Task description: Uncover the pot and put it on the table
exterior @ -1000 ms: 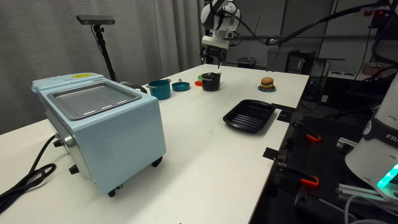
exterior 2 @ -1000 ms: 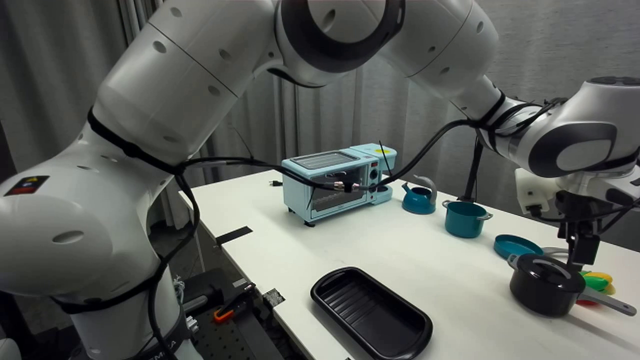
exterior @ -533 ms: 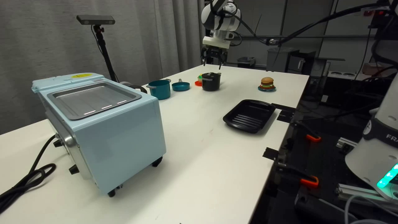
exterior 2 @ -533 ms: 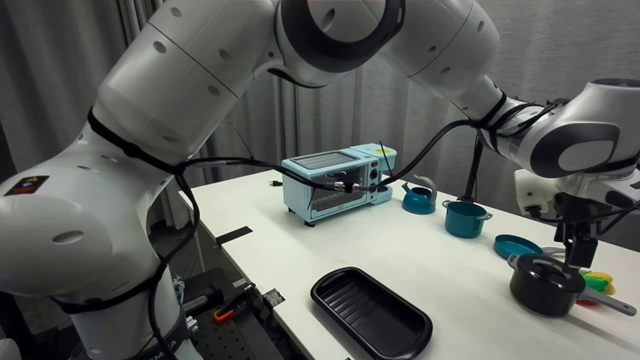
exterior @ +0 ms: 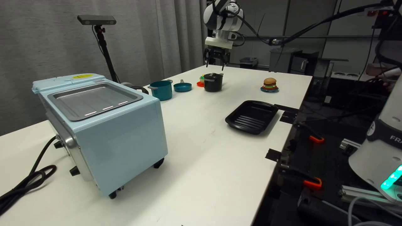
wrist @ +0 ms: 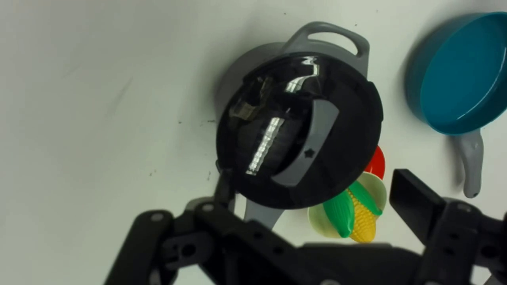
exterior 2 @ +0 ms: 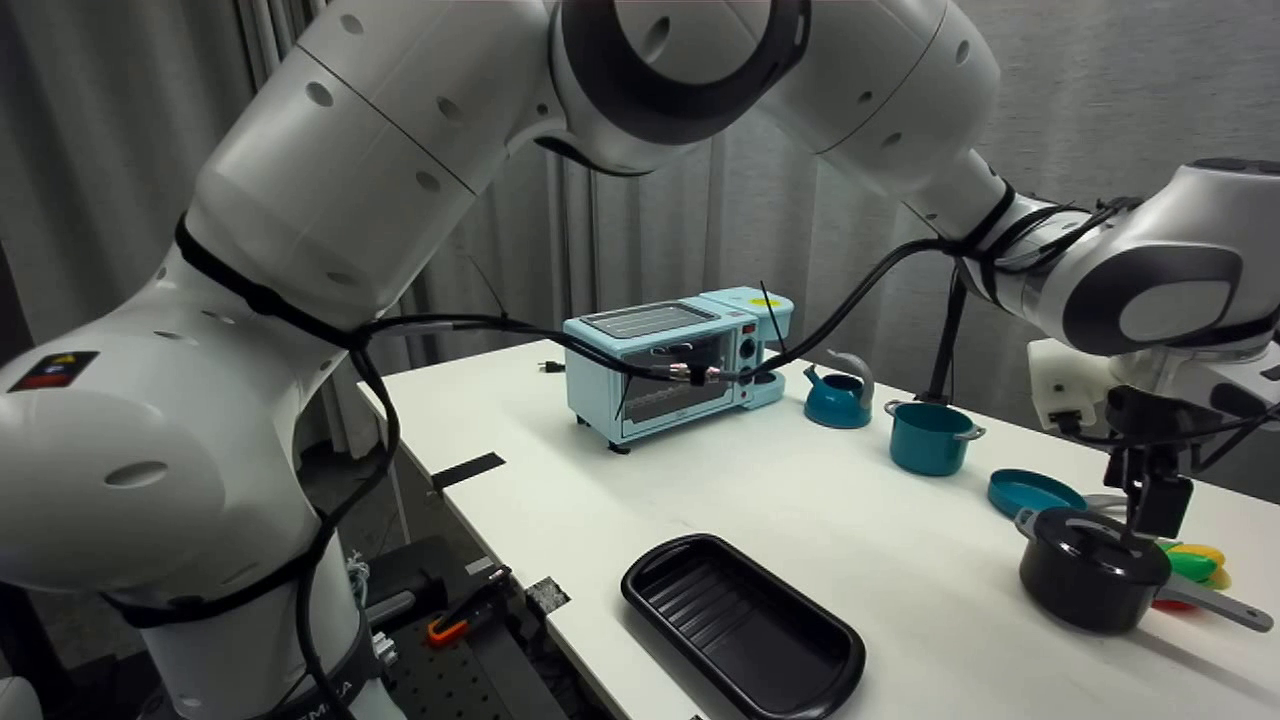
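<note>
Pot (exterior 2: 1085,592) stands upright on the bench (exterior 2: 760,490) with its lid (wrist: 293,130) still on, so we judge that nothing is done yet: lifting the lid and laying it on the bench both remain. We see the pincer (wrist: 315,178) spread wide, holding nothing, above the pot towards its long handle (exterior 2: 1215,602); in the wrist view the lid's grip (wrist: 314,142) shows between the tips, mostly ahead of them.

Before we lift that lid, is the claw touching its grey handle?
Apart: the wrist view shows clear gaps between the open claw and the lid handle.
</note>
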Controlling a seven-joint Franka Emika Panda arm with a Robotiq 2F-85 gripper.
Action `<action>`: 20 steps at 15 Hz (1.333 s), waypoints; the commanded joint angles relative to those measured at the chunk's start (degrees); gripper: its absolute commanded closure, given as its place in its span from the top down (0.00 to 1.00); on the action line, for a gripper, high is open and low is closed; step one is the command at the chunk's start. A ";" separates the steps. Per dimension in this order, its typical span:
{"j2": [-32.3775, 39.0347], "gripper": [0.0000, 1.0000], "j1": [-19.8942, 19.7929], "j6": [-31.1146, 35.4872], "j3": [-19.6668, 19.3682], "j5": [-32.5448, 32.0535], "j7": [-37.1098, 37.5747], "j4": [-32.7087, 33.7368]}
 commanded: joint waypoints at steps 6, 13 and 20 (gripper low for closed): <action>0.13 1.00 0.02 -0.43 -0.09 0.52 -0.30 0.27; -13.20 1.00 4.01 -1.72 -0.82 -0.24 1.83 -11.52; -13.52 1.00 4.37 -1.66 -0.33 0.11 1.43 -11.52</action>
